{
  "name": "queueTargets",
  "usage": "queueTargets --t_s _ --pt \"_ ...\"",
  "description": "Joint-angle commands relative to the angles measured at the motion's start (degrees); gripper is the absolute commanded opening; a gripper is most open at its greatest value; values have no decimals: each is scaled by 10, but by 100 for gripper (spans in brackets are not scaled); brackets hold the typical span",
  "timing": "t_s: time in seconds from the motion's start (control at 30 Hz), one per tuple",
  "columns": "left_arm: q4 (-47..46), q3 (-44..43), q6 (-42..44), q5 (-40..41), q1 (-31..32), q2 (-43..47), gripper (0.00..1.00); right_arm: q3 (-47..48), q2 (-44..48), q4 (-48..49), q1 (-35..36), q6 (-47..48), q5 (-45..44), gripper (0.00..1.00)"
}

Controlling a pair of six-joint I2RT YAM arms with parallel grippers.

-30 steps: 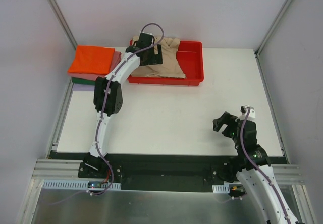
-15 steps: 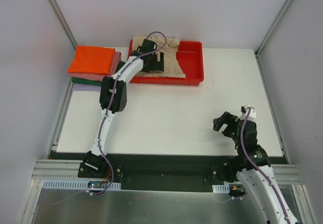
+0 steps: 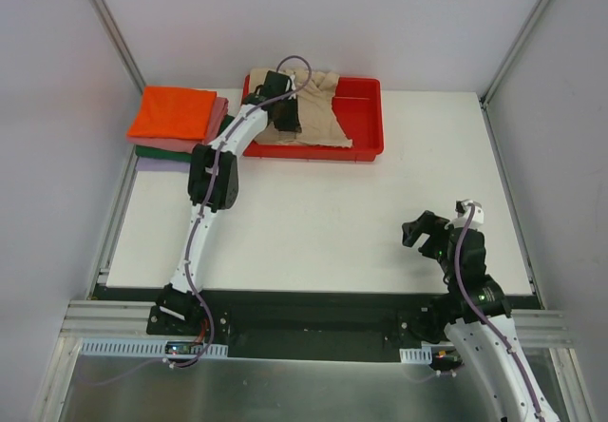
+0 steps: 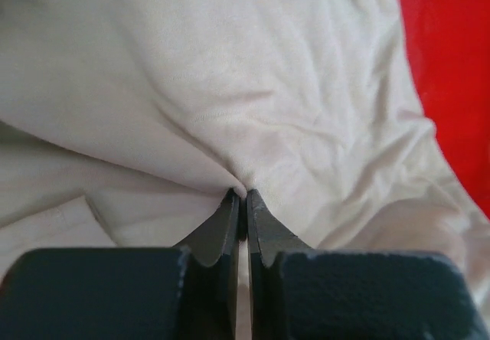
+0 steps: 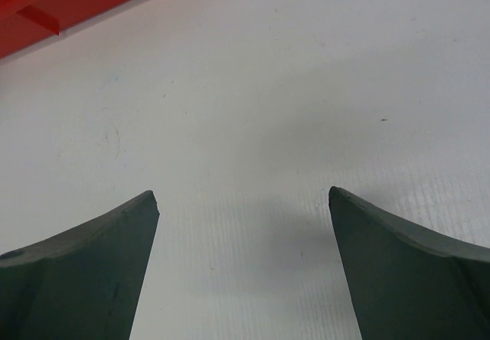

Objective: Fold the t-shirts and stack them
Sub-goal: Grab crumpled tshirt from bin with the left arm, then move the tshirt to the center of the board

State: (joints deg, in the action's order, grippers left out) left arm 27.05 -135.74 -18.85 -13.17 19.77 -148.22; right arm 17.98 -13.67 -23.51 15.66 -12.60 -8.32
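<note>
The left pincer (image 4: 243,196) pinches a fold of the beige t-shirt (image 4: 253,87) tight. That shirt lies bunched up in the red tray (image 3: 363,118). Just left of the tray, the orange t-shirt (image 3: 173,111) lies folded flat. The right pincer (image 5: 243,202) gapes wide over the worktop (image 5: 253,87), far from the tray.

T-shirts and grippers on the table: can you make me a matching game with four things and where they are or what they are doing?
Things:
1. beige t-shirt
2. orange t-shirt
3. left gripper
4. right gripper

Place or state:
A. open above the bare white table
B. lying in the red tray
C. on top of the pile of folded shirts
D. pinched shut on cloth

Right pairs: 1-B, 2-C, 3-D, 4-A.
</note>
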Motion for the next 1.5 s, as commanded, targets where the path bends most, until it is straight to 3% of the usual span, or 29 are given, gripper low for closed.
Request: queueTargets --t_s 0.0,0.43,0.53,0.67,0.8,0.87,1.0,1.13,1.27,1.33,1.47 --pt "-26 -21 4 -34 -14 131 0 5 -2 7 -1 2 1 96" --pt "-27 94 -4 -134 -1 435 0 2 -9 18 -1 3 18 96" --pt "-27 128 15 -117 29 510 0 1 -7 18 -1 3 22 96" --pt "-27 153 57 -33 94 602 0 -1 -3 20 -1 3 19 96" --pt "-27 180 23 -48 111 672 0 -5 -4 27 -1 2 21 96" --pt "-27 211 1 -56 113 699 0 -5 -7 27 -1 2 20 96" --pt "-78 376 -17 -44 115 767 0 -6 -15 31 -1 1 15 96" --pt "-118 482 -10 27 116 783 0 -6 -27 36 -1 1 15 96" --pt "-107 476 24 128 115 739 0 -6 -33 35 -1 1 15 96" --pt "-98 473 25 101 115 728 0 -6 -30 35 -1 2 14 96" --pt "-111 561 -34 42 124 741 0 -7 -25 36 -1 3 12 96"
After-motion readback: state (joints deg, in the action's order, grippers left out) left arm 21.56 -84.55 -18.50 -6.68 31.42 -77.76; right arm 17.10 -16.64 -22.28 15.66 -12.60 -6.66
